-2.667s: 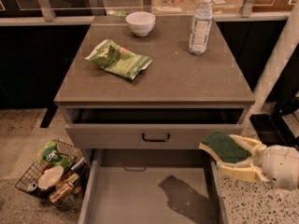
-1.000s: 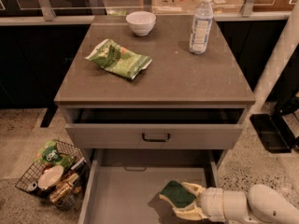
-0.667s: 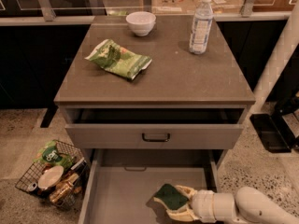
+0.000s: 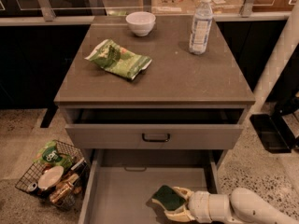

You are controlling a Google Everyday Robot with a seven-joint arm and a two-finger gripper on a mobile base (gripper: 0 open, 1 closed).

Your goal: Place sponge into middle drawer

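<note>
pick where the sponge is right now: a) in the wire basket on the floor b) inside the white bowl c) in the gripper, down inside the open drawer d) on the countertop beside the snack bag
C: the sponge is held by the gripper low inside the middle drawer, toward its right wall.

single camera, high and near, looks steeply down on the cabinet's surface (image 4: pixel 187 80) and open middle drawer (image 4: pixel 122 195); the gripper (image 4: pixel 172 203), lower right, clasps the sponge (image 4: pixel 167 197).
</note>
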